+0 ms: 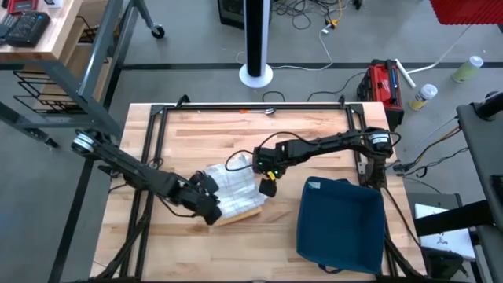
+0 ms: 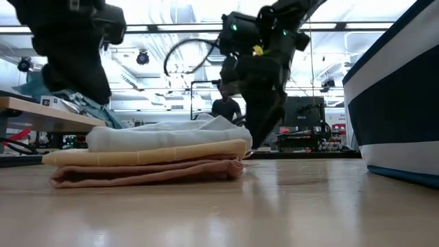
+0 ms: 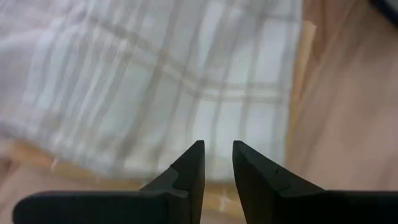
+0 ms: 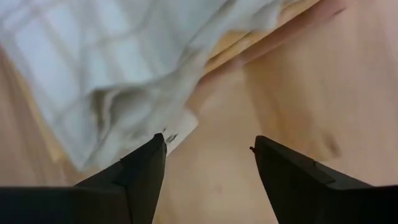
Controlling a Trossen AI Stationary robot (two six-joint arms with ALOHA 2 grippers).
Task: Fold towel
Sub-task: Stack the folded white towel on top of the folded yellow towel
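Note:
A folded white plaid towel (image 1: 233,187) lies on top of a yellow towel (image 2: 151,156) and a pink one (image 2: 144,174), stacked flat on the wooden table. My left gripper (image 3: 217,154) hovers over the stack's near left side (image 1: 209,209). Its fingers stand a narrow gap apart with nothing between them, and the white towel (image 3: 155,81) lies beneath. My right gripper (image 4: 208,146) stands partly open over bare wood at the stack's right end (image 1: 268,187). It sits just beside the white towel's loose corner (image 4: 177,132) and holds nothing.
A dark blue bin (image 1: 342,224) stands on the table to the right of the stack, close to my right arm. Black frame rails (image 1: 157,126) run along the table's left, far and right sides. Bare wood shows in front of the stack.

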